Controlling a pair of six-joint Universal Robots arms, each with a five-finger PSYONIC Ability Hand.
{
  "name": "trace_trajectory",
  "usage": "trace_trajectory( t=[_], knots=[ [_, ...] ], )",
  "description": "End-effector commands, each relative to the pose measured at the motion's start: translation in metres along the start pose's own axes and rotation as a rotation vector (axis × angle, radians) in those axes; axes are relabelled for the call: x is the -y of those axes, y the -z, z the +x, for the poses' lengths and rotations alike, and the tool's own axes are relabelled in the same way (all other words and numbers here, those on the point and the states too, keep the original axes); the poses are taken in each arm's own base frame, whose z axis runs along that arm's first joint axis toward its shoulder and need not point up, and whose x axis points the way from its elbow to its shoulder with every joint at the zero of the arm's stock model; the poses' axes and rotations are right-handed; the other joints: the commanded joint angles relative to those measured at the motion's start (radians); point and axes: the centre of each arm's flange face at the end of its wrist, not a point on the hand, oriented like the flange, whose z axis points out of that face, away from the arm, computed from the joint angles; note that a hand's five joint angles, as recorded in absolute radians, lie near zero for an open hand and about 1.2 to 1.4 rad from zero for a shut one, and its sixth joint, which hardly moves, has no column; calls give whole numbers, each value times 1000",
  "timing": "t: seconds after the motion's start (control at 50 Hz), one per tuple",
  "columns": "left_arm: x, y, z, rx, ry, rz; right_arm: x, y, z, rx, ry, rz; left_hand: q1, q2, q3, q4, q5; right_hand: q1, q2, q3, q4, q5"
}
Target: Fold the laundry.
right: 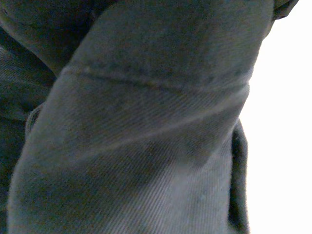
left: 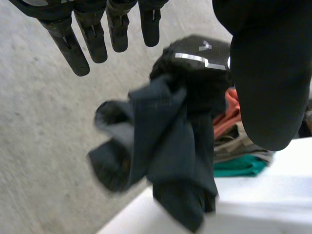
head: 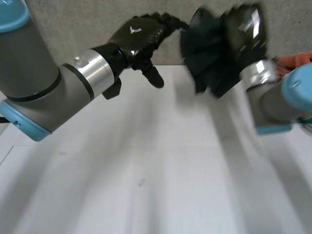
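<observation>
Cloth [head: 207, 53], dark, bunched, clutched in right hand [head: 246, 29] above table [head: 170, 170]; left hand [head: 139, 36] spread, empty.

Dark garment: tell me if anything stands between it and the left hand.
Nothing visible does. The dark garment hangs bunched in the air from the right hand; the open left hand is close beside it.

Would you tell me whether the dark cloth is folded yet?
Not folded: the cloth hangs crumpled from the right robot hand.
</observation>
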Motion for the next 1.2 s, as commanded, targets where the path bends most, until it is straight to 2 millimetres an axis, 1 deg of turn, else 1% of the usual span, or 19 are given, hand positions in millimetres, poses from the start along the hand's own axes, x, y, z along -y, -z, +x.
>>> trace_trajectory(
  t=[0.02, 0.06, 0.08, 0.14, 0.16, 0.24, 0.3, 0.32, 0.4, 0.46, 0.54, 0.64, 0.72, 0.74, 0.8, 0.92, 1.02, 1.14, 1.2],
  knots=[
    [16, 2, -1, 5, -24, 51, 6, -48, 112, -122, 37, 157, 49, 44, 38, 48, 30, 338, 251, 255, 201, 321],
    [16, 2, 0, 5, -24, 51, -1, -52, 138, -139, 33, 167, 49, 43, 38, 48, 30, 338, 251, 255, 201, 321],
    [17, 2, 1, 2, -23, 52, -10, -53, 165, -160, 40, 169, 46, 41, 36, 45, 27, 338, 251, 255, 201, 321],
    [15, 2, 2, -2, -21, 48, -30, -50, 201, -184, 47, 153, 46, 41, 36, 45, 27, 338, 251, 255, 201, 321],
    [13, 2, 3, -2, -18, 42, -47, -45, 219, -185, 50, 135, 46, 41, 36, 45, 27, 338, 251, 255, 201, 321],
    [7, 2, 4, -6, -11, 27, -94, -31, 248, -138, 50, 75, 46, 41, 36, 45, 27, 338, 251, 255, 201, 321],
    [4, 1, 6, -11, -6, 18, -130, -14, 259, -84, 34, 13, 46, 41, 36, 45, 27, 338, 251, 255, 201, 321],
    [1, 2, 8, -16, -1, 10, -155, 0, 261, -46, 11, -34, 46, 41, 36, 45, 27, 338, 251, 255, 201, 321],
    [-6, 0, 12, -26, 9, -6, -203, 35, 257, 27, -50, -136, 46, 41, 36, 45, 27, 338, 251, 255, 201, 321],
    [-10, 0, 14, -31, 14, -15, -228, 59, 251, 58, -94, -200, 46, 41, 36, 45, 27, 338, 251, 255, 201, 321],
    [-12, -1, 18, -40, 15, -18, -245, 87, 259, 86, -115, -256, 49, 44, 38, 48, 30, 338, 251, 255, 201, 321],
    [-11, -1, 24, -52, 17, -18, -239, 90, 248, 203, -148, -250, 49, 44, 38, 48, 30, 338, 251, 255, 201, 321],
    [-10, 0, 29, -63, 20, -17, -218, 78, 258, 196, -168, -233, 49, 44, 38, 48, 30, 338, 251, 255, 201, 321],
    [-9, 0, 30, -66, 20, -17, -215, 77, 260, 177, -179, -235, 49, 44, 38, 48, 30, 121, 34, 38, -16, 104],
    [-10, 1, 33, -72, 21, -18, -202, 75, 274, 33, -236, -269, 49, 44, 38, 48, 30, -884, -971, -967, -1020, -900],
    [-9, 1, 35, -77, 21, -18, -164, 74, 292, -142, -245, -308, 49, 44, 38, 48, 30, -884, -971, -967, -1020, -900],
    [-7, 2, 43, -95, 22, -15, -130, 91, 325, -237, -215, -342, 49, 44, 38, 48, 30, -884, -971, -967, -1020, -900],
    [-6, 3, 47, -101, 37, -15, -96, 104, 345, -302, -210, -387, 49, 44, 38, 48, 30, -884, -971, -967, -1020, -900],
    [-3, 4, 48, -104, 50, -10, -80, 123, 373, -394, -217, -452, 49, 44, 38, 48, 30, -884, -971, -967, -1020, -900]
  ],
)
